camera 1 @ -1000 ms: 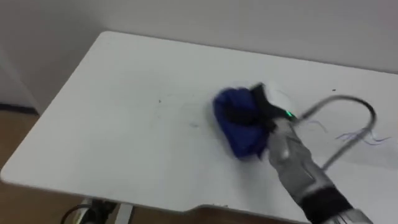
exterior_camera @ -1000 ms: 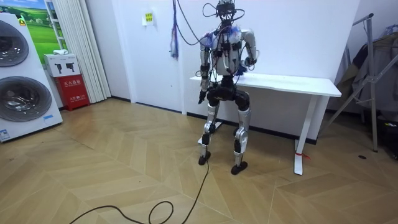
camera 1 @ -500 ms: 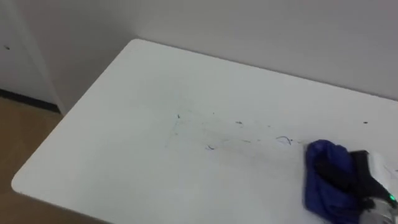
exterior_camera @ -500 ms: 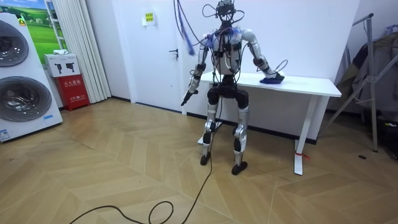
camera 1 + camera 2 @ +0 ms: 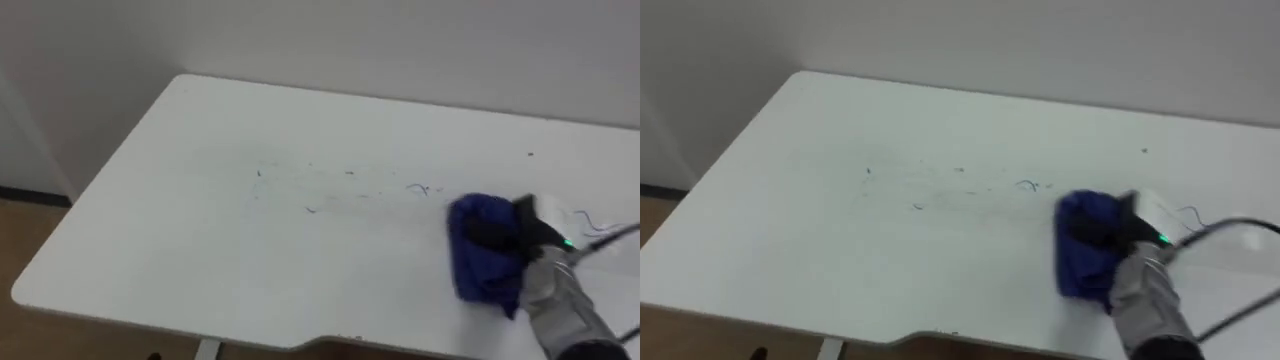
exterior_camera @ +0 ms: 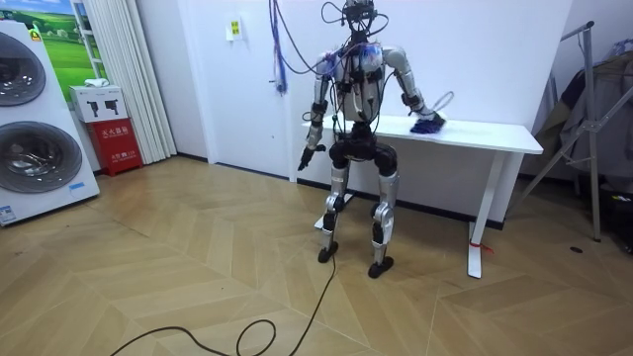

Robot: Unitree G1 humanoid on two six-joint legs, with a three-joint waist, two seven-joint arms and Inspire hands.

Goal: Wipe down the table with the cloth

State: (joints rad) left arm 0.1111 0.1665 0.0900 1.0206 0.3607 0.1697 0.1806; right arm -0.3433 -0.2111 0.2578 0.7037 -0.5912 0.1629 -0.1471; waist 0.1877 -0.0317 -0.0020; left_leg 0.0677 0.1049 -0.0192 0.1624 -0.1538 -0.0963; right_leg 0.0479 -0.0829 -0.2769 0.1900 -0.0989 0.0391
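Observation:
A white table (image 5: 200,250) bears faint pen marks (image 5: 310,190) across its middle and more scribbles (image 5: 600,222) at the right. A crumpled blue cloth (image 5: 480,262) lies on it right of centre, also seen as the blue cloth (image 5: 1080,255). My right hand (image 5: 497,234) rests on top of it with dark fingers curled into the fabric, the right hand (image 5: 1110,232) coming in from the lower right. In the room view I stand at the table's front and the blue cloth (image 6: 427,125) sits under my outstretched right arm. My left hand (image 6: 305,158) hangs by my hip.
A wall runs close behind the table's far edge. The table's left end and front edge (image 5: 150,320) drop to wooden floor. Washing machines (image 6: 35,138) and a red box (image 6: 117,143) stand at the room view's left, a metal rack (image 6: 593,119) at its right.
My right hand has swept the blue cloth from the table's middle toward my right, then a little back. The left arm swung outward and came back toward the hip. The head camera shifted.

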